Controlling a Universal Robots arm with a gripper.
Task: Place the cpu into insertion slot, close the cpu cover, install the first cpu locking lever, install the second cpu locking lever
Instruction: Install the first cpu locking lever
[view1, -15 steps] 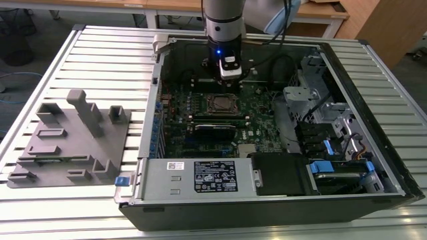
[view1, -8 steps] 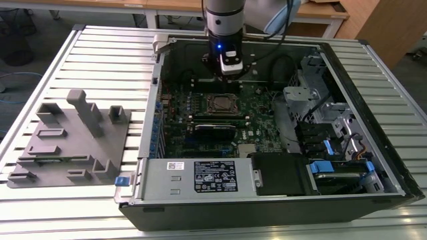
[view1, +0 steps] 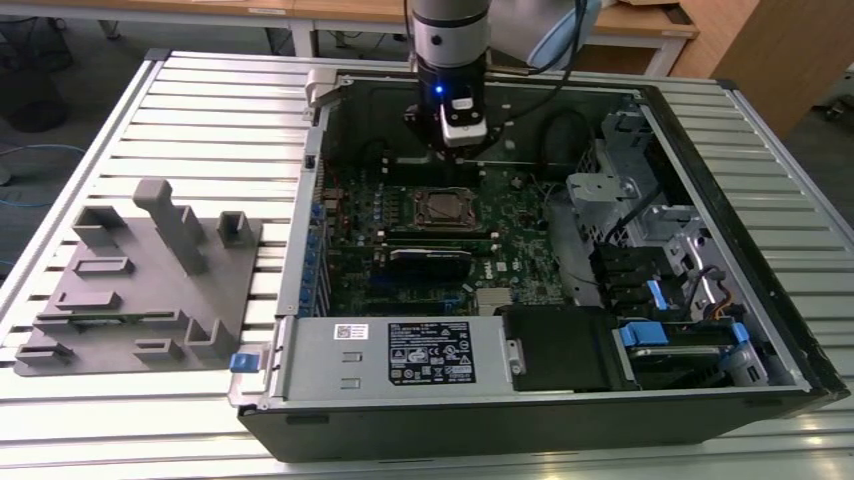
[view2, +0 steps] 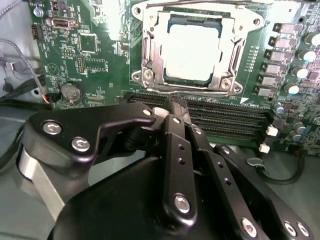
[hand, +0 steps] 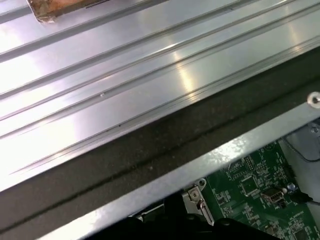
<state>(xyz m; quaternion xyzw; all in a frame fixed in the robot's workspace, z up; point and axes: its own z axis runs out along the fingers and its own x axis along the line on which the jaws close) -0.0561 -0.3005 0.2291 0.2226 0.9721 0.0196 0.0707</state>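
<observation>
Ribbed silver aluminium makes up the table, its long slats catching the light, and on it lies the open black computer case with the arm reaching down inside. The green circuit board fills the case floor, matte and crowded with small parts. A grey plastic fixture with upright pegs sits on the slats, well apart from the gripper.

The gripper hangs just beside the insertion slot, its black linkage arms studded with bright screws. Its fingers are drawn together into one narrow point and nothing sits between them. They touch nothing I can make out; the tip hovers over the long black memory slots next to the socket.

The cpu lies flat in the socket, a smooth pale metal square glaring under the light. The cpu cover, a thin silver frame, surrounds it; whether it is latched down I cannot tell.
</observation>
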